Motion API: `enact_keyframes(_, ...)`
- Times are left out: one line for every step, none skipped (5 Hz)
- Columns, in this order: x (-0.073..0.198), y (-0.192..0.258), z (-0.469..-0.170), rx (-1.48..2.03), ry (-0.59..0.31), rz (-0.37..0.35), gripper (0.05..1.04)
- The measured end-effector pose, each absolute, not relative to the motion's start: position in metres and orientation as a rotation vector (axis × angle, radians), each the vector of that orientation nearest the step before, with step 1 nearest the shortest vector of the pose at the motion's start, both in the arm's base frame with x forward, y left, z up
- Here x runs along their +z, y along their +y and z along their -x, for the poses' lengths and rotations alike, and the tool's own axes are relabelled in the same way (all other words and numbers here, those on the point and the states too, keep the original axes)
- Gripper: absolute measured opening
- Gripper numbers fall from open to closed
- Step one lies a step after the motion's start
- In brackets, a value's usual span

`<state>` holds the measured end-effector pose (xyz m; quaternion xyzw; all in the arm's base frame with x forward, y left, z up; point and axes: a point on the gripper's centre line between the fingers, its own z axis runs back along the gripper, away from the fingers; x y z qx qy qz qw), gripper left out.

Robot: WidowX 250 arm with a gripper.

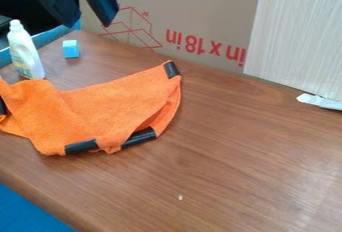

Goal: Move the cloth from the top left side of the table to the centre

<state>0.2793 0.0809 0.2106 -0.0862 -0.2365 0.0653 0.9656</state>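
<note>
While the tool (85,24) gapes wide and empty, tabletop (240,151) stretches past the right edge of the cloth (100,111).

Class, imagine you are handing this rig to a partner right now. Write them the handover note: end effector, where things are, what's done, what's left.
End effector: open and empty, at upper left above the level of the cloth.
Cloth: orange, crumpled, on the left side of the table, running off the view's left edge. Bottle and blue cube stand behind it.
Done: no placement at the centre.
Left: grasp the cloth, move it to the centre, release.
</note>
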Motion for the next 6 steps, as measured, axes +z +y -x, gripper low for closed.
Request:
enact_keyframes(0.205, 0.081, -0.28, 0.135, -0.462, 0.181, 0.999)
enact_keyframes(0.205, 0.081, -0.28, 0.135, -0.461, 0.18, 0.999)
enact_keyframes(0.204, 0.082, -0.281, 0.135, -0.461, 0.178, 0.999)
enact_keyframes(0.152, 0.107, -0.3, 0.122, -0.366, 0.11, 0.999)
enact_keyframes(0.128, 0.119, -0.309, 0.048, -0.328, 0.059, 0.999)
enact_keyframes(0.12, 0.126, -0.314, -0.034, -0.335, 0.014, 0.999)
